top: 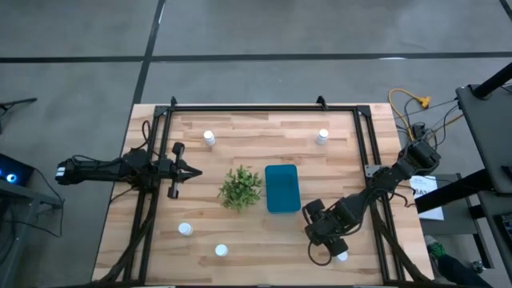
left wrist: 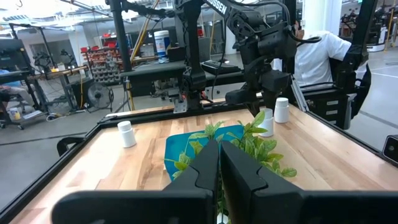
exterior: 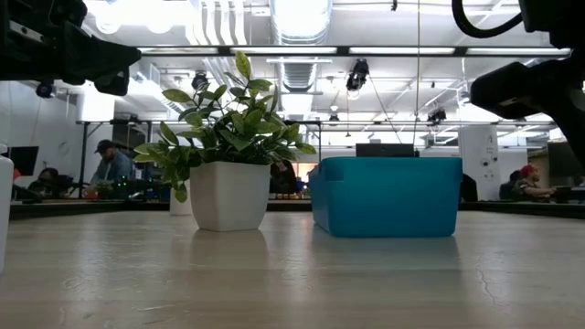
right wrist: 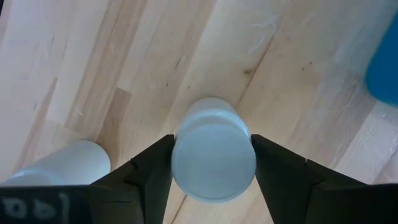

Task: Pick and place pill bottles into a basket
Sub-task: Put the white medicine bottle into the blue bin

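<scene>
Bottle (right wrist: 213, 149) sits right between the fingers (right wrist: 146, 171) of my right tool (top: 336, 246), upright on the worktop (top: 264, 128), cap toward my wrist camera. Both pads flank its sides, seemingly touching or nearly so; I cannot tell whether it is truly gripped. To do this step well, I judge I should squeeze evenly on the body below the cap, then lift straight up so it does not tip. A second bottle (right wrist: 65, 163) stands just beside mine, so I should avoid swinging that way. Farther off, the blue basket (top: 282, 188) waits, with the potted plant (top: 241, 186) beyond it. My left tool (top: 192, 170), clenched and empty, hangs past the plant. Pale wooden planks run underneath; beyond lies a bright workshop with ceiling lights and people seated.
</scene>
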Controlling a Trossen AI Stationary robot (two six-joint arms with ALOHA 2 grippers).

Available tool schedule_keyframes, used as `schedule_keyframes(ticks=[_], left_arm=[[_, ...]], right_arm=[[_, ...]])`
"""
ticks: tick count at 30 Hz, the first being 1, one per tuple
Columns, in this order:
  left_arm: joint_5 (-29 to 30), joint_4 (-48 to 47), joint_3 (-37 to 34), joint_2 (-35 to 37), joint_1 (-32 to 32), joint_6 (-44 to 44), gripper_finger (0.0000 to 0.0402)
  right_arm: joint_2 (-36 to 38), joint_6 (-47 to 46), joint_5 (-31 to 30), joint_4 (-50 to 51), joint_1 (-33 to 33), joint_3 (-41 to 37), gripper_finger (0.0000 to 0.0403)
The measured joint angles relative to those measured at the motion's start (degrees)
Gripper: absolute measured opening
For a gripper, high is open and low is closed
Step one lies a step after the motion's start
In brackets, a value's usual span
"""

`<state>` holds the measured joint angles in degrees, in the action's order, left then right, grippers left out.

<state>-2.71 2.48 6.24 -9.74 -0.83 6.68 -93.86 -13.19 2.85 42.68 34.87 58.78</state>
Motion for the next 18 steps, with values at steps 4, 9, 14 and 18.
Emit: schedule_keyframes(ticks=[4,9,14,18], left_arm=[[-0.01,0.00,0.02,0.02,0.00,0.00,0.0000],[0.01,0.02,0.00,0.00,-0.01,0.00,0.0000],[0.01,0.02,0.00,0.00,0.01,0.00,0.0000],[0.01,0.02,0.00,0.00,-0.01,0.00,0.0000]], right_arm=[[0.00,0.03,0.13,-0.04,0.00,0.00,0.0198],[0.00,0.07,0.15,-0.07,0.00,0.00,0.0177],[0.08,0.40,0.07,-0.25,-0.07,0.13,0.0150],[0.11,1.41,-0.30,-0.22,-0.07,0.13,0.0150]])
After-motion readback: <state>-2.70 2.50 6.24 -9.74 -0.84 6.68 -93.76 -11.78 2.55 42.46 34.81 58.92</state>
